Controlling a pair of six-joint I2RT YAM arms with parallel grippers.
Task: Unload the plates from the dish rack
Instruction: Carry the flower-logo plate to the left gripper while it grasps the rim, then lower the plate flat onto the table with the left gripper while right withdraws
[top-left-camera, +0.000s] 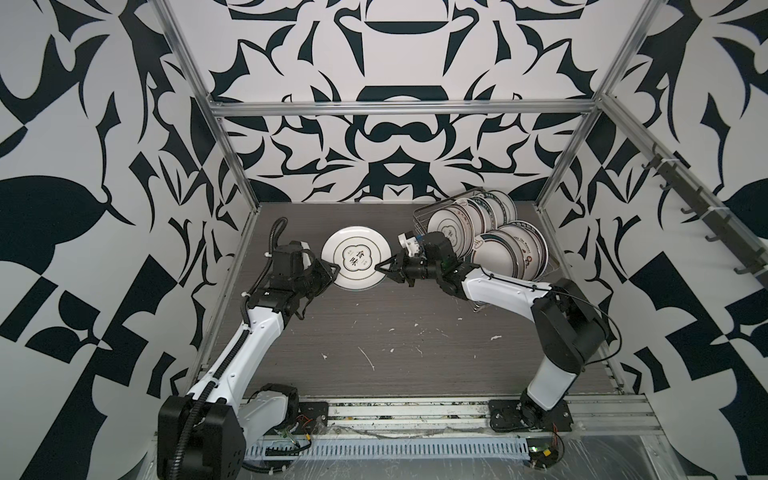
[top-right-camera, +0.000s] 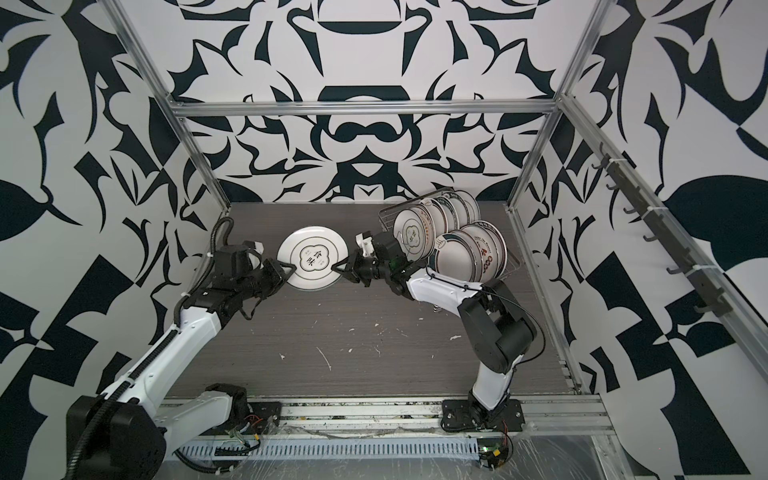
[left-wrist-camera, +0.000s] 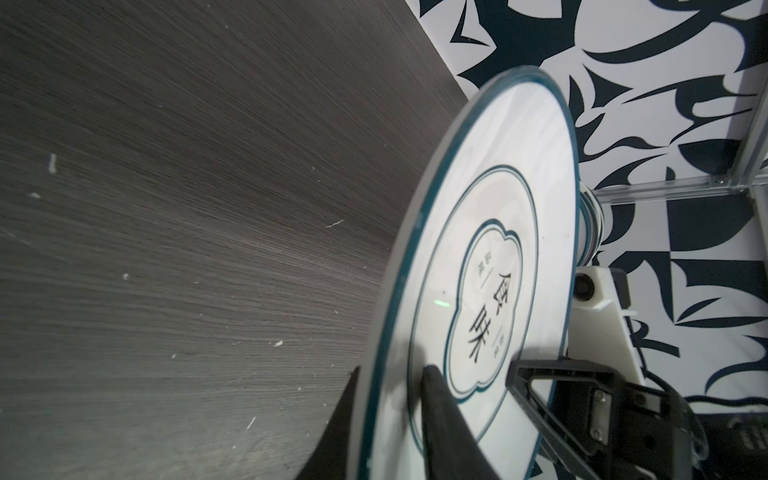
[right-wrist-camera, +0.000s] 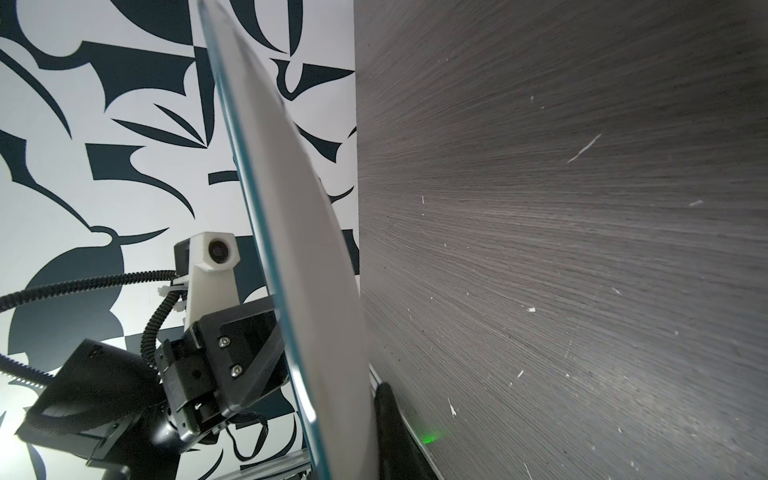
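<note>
Item: plate (top-left-camera: 356, 257), ceramic; likely stiff, slick, chippable, fairly heavy. Grip the rim only. Your right gripper (top-left-camera: 377, 267) pinches one edge; your left gripper (top-left-camera: 336, 269), fingers narrow, clasps the opposite edge.

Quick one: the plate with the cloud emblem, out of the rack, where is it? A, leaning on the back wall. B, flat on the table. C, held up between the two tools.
C: the left tool and right tool each straddle an opposite edge of the plate, and both wrist views show it clear of the table.
</note>
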